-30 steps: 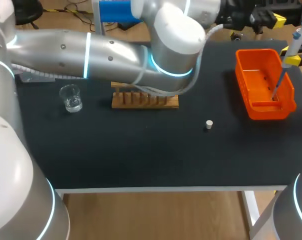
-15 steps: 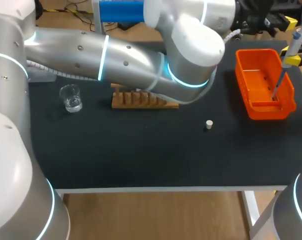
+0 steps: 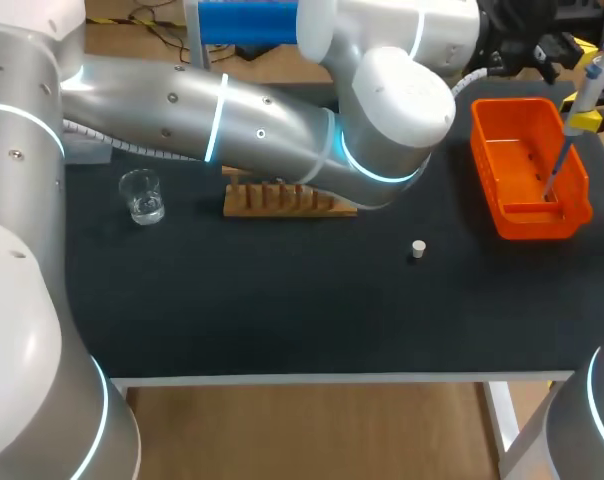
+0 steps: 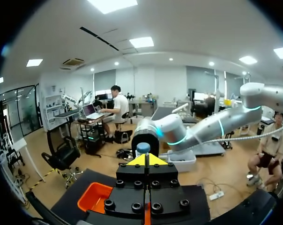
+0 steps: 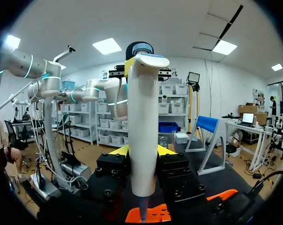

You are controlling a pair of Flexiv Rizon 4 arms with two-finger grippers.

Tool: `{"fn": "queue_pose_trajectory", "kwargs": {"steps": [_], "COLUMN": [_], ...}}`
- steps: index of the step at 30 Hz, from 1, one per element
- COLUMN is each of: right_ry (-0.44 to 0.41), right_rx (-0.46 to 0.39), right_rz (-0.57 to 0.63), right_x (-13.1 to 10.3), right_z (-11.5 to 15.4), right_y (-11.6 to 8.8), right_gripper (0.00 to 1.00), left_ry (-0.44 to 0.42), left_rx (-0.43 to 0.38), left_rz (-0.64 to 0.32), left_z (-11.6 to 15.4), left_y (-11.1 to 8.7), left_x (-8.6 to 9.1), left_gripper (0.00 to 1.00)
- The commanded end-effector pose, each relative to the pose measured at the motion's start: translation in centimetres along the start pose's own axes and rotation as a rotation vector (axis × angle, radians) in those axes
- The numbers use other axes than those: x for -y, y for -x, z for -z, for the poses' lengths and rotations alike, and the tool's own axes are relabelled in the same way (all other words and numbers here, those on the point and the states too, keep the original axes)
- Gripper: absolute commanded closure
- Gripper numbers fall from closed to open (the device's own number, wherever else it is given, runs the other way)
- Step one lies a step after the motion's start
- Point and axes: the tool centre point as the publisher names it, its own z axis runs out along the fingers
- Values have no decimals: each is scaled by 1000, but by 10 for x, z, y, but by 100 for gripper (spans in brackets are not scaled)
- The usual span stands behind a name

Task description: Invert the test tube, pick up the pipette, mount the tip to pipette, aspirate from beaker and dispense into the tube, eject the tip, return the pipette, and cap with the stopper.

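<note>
My right gripper [image 3: 585, 121] is shut on the white pipette [image 3: 593, 75], held upright at the table's far right. Its thin tip points down into the orange bin [image 3: 512, 215]. In the right wrist view the pipette [image 5: 142, 136] stands between the fingers of my right gripper [image 5: 142, 157]. My left arm reaches across the back of the table. Its gripper [image 3: 552, 45] is shut and empty, close beside the pipette's top. From the left wrist, the pipette's blue cap [image 4: 143, 149] shows just ahead of the shut left gripper [image 4: 146, 160]. A glass beaker [image 3: 142, 195] stands at the left, and a small white stopper [image 3: 418, 248] lies mid-table. I see no test tube.
A wooden rack [image 3: 282, 200] sits behind the table's middle, its back part hidden under my left arm. The orange bin [image 4: 97, 197] lies below the left gripper. Open black tabletop [image 3: 282, 310] stretches along the front.
My left arm has moved slightly to the right at the back of the table, bringing its gripper a little closer to the pipette's top. The right arm and pipette have not moved.
</note>
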Motion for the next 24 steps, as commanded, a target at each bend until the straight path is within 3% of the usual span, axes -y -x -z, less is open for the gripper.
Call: {"fn": "queue_pose_trajectory", "kwargs": {"steps": [1,24], "right_ry": [-1,-1], "right_rx": [-7,-7], "right_rz": [-1,-1], "right_x": [0,0], "right_z": [3,3], "right_y": [2,2], "right_gripper": [100,100], "left_ry": [-98,-97], "left_rx": [-11,-40], "left_rz": [1,43], "left_z": [-7,-17], "left_y": [7,11], "left_x": [-4,-19], "left_gripper": [100,100]}}
